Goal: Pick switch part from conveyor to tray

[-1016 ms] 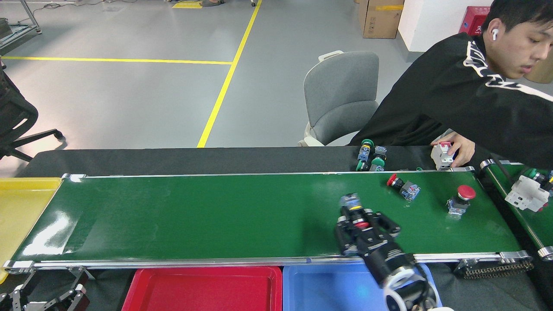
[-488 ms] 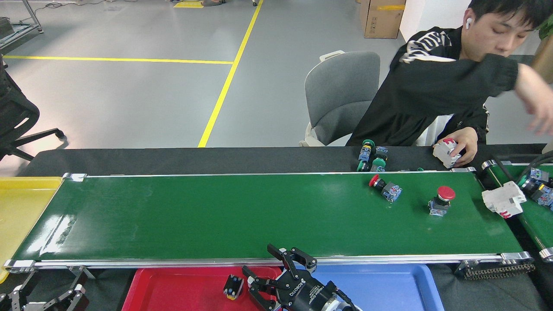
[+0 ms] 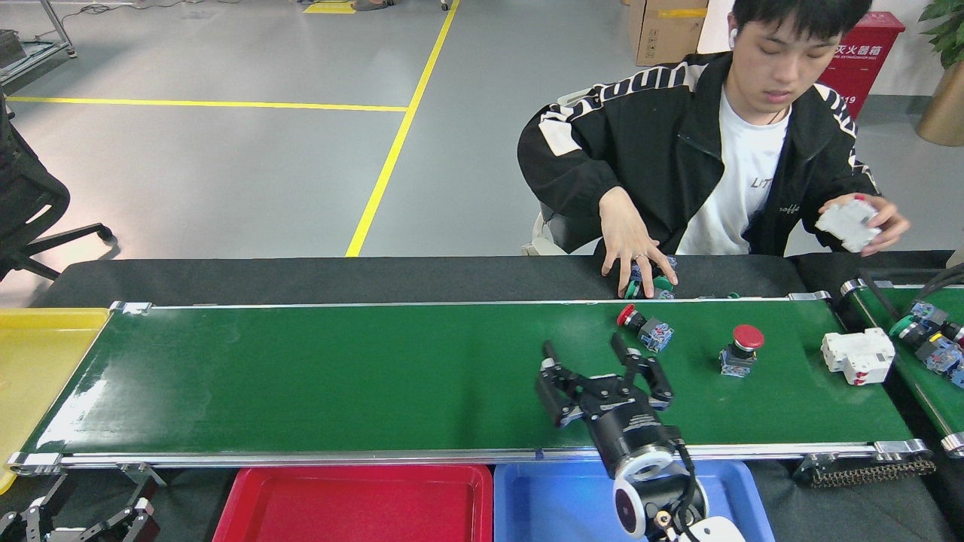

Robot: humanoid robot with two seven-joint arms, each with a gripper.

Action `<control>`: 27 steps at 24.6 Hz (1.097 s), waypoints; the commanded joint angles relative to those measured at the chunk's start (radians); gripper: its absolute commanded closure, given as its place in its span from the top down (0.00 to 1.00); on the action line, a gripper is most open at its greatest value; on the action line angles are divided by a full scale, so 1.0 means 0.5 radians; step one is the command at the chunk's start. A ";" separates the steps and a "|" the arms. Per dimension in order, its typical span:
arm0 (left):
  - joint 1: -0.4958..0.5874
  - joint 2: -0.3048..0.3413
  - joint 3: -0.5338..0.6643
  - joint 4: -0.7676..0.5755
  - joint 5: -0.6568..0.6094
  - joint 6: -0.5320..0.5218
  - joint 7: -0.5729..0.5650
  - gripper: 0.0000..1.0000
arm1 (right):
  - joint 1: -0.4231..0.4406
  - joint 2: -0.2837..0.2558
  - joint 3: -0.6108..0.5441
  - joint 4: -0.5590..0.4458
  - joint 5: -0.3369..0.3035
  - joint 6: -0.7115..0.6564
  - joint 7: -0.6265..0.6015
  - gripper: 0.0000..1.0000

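The right gripper (image 3: 584, 348) hovers low over the conveyor (image 3: 339, 376) with its two black fingers spread wide and nothing between them, wrist angled so the opening faces the far rail. That spread suggests it is readying for a catch rather than carrying. The left gripper is partly in view at the bottom left.

At about one o'clock from the fingertips, near but not touching, lies the nearest switch part (image 3: 645, 328), a red-capped button on its side with its blue-grey body pointing toward four o'clock. It likely tipped over because the cap is wider than the base. Further out at three o'clock a second red button switch (image 3: 739, 348) stands upright on its base, and beyond it a white breaker block (image 3: 858, 355) sits near the belt's right end.

At twelve to one o'clock, past the far rail, a person's hand (image 3: 629, 248) rests on a small cluster of green-capped parts on the black table, apparently feeding stock; the person's other hand holds another white block.

At six o'clock, just below the near rail, the blue tray (image 3: 550, 504) and red tray (image 3: 354, 504) wait side by side, placed for a short drop. A yellow tray (image 3: 38, 361) sits at the belt's left end.
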 commanded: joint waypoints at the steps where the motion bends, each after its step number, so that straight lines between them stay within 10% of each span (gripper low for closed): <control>1: -0.001 0.016 0.017 -0.015 0.005 -0.010 0.019 1.00 | 0.102 -0.072 -0.023 -0.120 -0.002 0.081 -0.106 0.99; 11: 0.002 0.007 0.017 -0.015 0.005 0.005 0.019 1.00 | 0.372 -0.149 -0.100 -0.185 -0.005 0.103 -0.250 0.99; 21: -0.016 0.007 -0.001 -0.019 -0.001 0.026 0.016 1.00 | -0.469 0.189 0.161 0.647 0.029 0.109 -0.097 0.99; 27: -0.016 0.010 -0.005 -0.019 -0.004 0.026 0.016 1.00 | -0.684 0.333 0.333 1.015 0.044 0.109 -0.097 0.99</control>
